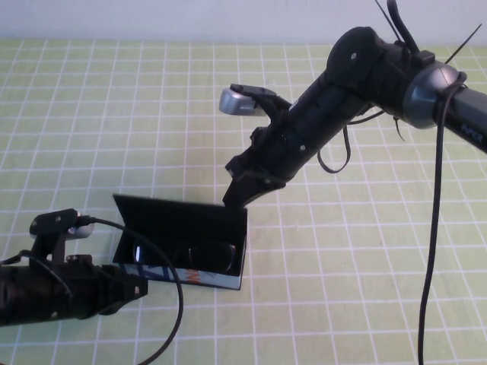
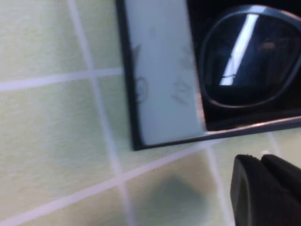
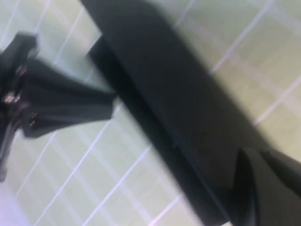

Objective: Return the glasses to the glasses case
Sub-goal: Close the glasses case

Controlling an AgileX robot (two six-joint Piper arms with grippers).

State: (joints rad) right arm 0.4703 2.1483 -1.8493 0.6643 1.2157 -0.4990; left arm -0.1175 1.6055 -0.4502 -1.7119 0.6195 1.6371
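Observation:
The glasses case (image 1: 179,222) stands open on the checked cloth, its lid raised at the back and its white, blue and orange front side facing me. The black glasses (image 1: 205,255) lie inside it. In the left wrist view one dark lens (image 2: 249,56) shows within the case wall (image 2: 160,75). My left gripper (image 1: 135,289) is shut and empty, low beside the case's front left corner; it also shows in the left wrist view (image 2: 261,162). My right gripper (image 1: 236,196) is shut, its tip at the lid's upper right edge. In the right wrist view it (image 3: 263,162) sits against the black lid (image 3: 178,94).
A light green cloth with a white grid (image 1: 365,274) covers the table. Cables (image 1: 435,228) (image 1: 179,304) hang from the right arm and loop from the left arm. The left arm shows in the right wrist view (image 3: 51,106).

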